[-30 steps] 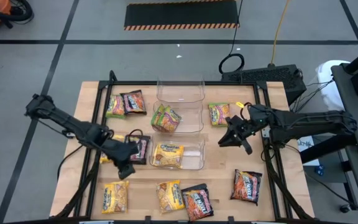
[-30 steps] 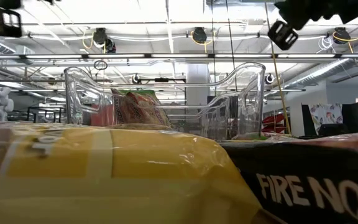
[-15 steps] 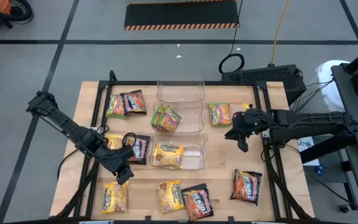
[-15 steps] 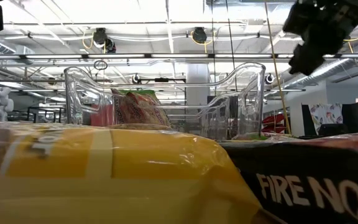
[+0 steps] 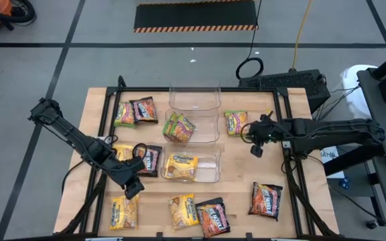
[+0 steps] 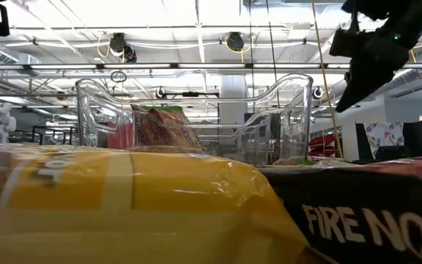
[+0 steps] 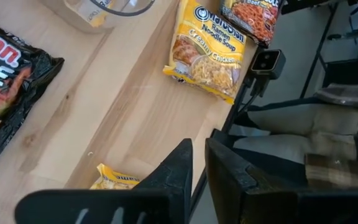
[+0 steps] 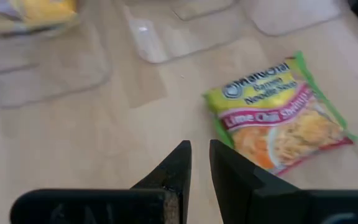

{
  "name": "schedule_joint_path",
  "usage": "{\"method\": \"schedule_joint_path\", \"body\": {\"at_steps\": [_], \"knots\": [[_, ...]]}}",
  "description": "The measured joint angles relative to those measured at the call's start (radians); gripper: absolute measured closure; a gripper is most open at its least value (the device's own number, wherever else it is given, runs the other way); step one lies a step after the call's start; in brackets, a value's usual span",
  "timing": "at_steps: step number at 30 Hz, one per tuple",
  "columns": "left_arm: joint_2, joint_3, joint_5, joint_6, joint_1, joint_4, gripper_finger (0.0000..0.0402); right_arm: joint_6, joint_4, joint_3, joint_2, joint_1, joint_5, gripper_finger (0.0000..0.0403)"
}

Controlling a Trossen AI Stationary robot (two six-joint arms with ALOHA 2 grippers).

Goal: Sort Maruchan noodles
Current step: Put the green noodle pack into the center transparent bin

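Maruchan noodle packets lie flat on the wooden table (image 5: pixel 240 181): green (image 5: pixel 124 114) and dark (image 5: pixel 143 109) at the far left, yellow (image 5: pixel 122 152) and dark (image 5: pixel 150 161) mid-left. Yellow (image 5: pixel 124 211), yellow (image 5: pixel 182 211), dark (image 5: pixel 212 217) and dark (image 5: pixel 267 199) packets lie along the near edge. One green packet (image 5: pixel 178 127) sits in the middle bin, one yellow (image 5: pixel 181 167) in the near bin. My left gripper (image 5: pixel 134 186) hangs shut over bare wood near the mid-left dark packet. My right gripper (image 5: pixel 254 148) is shut, slanting down just near of the green-yellow packet (image 8: pixel 278 118).
Three clear bins stand in a row down the table's middle: far (image 5: pixel 194 97), middle (image 5: pixel 206 130), near (image 5: pixel 210 173). A black frame (image 5: pixel 283 134) runs along the table's sides. Bare wood lies between the near bin and the right-hand dark packet.
My right gripper has tipped from nearly level to slanting down and has sunk a little, staying near the green-yellow packet. My left gripper has swung slightly toward the table's near-left corner. No packet has moved.
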Motion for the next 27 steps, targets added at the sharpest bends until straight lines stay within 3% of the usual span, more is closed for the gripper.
{"method": "schedule_joint_path", "body": {"at_steps": [8,15,22,27], "knots": [[0.0,0.0,0.0,0.011,0.0,0.0,0.0353,-0.023,-0.019,0.0,0.132,-0.032,-0.026,0.0323],[0.0,0.0,0.0,0.052,0.0,0.0,0.0353,-0.138,-0.018,0.0,0.261,-0.074,-0.02,0.0284],[0.001,0.0,0.0,0.053,0.0,0.0,0.0353,-0.263,0.003,0.0,0.346,-0.112,0.055,0.0283],[0.001,0.0,0.0,0.052,0.0,0.0,0.0353,-0.294,0.004,0.0,0.386,-0.144,0.025,0.0284]]}}
